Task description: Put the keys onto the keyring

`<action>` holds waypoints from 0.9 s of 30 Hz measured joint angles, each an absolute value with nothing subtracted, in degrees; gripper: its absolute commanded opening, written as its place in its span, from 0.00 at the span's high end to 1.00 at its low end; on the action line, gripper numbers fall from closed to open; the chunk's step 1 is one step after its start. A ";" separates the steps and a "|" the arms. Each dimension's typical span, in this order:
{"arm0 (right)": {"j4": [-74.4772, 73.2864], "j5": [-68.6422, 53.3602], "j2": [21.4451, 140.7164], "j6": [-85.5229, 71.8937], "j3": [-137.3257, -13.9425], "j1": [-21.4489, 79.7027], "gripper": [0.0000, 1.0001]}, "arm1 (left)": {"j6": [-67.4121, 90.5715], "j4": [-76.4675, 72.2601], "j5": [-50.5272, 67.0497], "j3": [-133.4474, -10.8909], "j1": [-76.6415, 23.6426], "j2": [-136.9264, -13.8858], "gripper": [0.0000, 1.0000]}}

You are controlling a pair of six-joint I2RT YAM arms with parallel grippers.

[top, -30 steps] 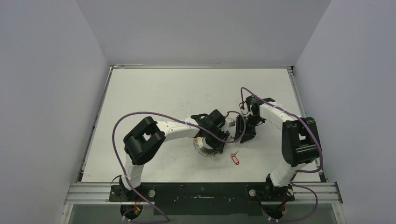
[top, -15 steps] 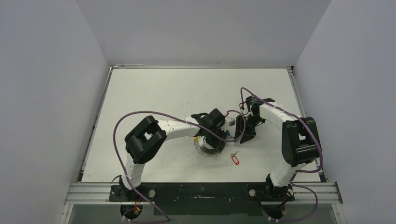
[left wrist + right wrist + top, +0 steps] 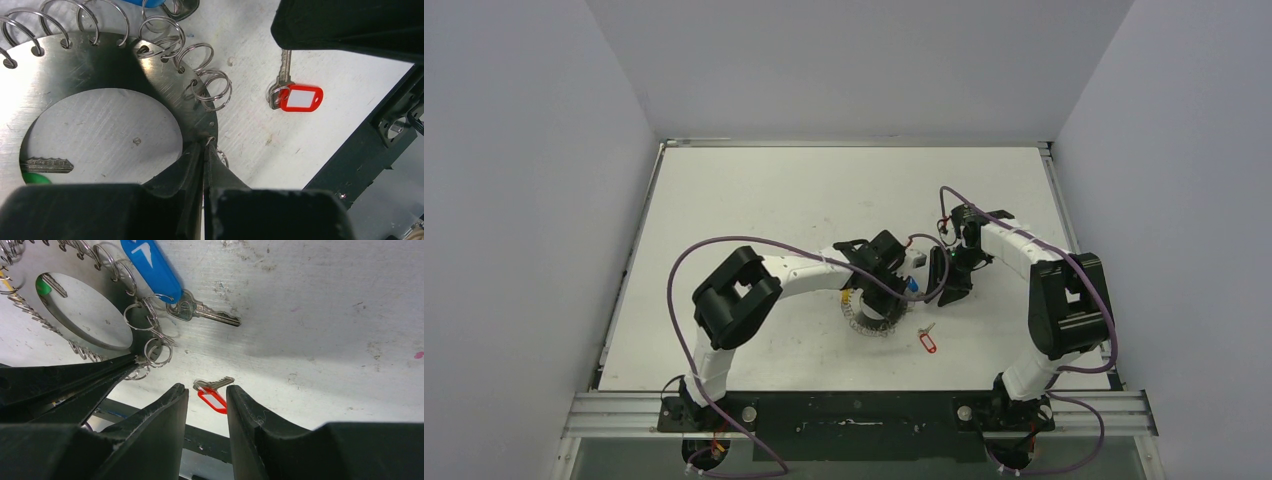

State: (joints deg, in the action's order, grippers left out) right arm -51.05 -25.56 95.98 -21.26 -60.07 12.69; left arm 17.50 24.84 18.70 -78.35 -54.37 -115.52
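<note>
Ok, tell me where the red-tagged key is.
In the top view, the red-tagged key lies on the table just right of the keyring, apart from it.

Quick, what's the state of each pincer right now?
Left pincer: closed, pinching the rim of the flat grey metal keyring edged with wire loops.
Right pincer: open, holding nothing.

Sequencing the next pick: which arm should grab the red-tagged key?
Right. The left gripper is shut on the keyring at its rim, steadying it. The right gripper is open and empty, and the red-tagged key lies loose on the table, showing between its fingers in the right wrist view.
</note>
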 measured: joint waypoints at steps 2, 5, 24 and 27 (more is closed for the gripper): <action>-51.09 -25.56 95.98 -21.23 -60.10 12.69 0.64 | 17.39 24.82 18.55 -78.35 -54.15 -115.44 1.00; -51.66 -25.56 95.98 -21.02 -60.69 12.69 0.64 | 17.08 24.51 17.52 -77.62 -53.84 -114.41 1.00; -50.98 -32.16 85.43 -18.48 -74.67 15.62 0.20 | 13.63 5.28 11.70 -51.09 -49.63 -78.81 1.00; -46.74 -33.52 83.33 -18.68 -74.52 19.29 0.20 | 13.28 1.30 11.07 -46.92 -48.36 -74.30 1.00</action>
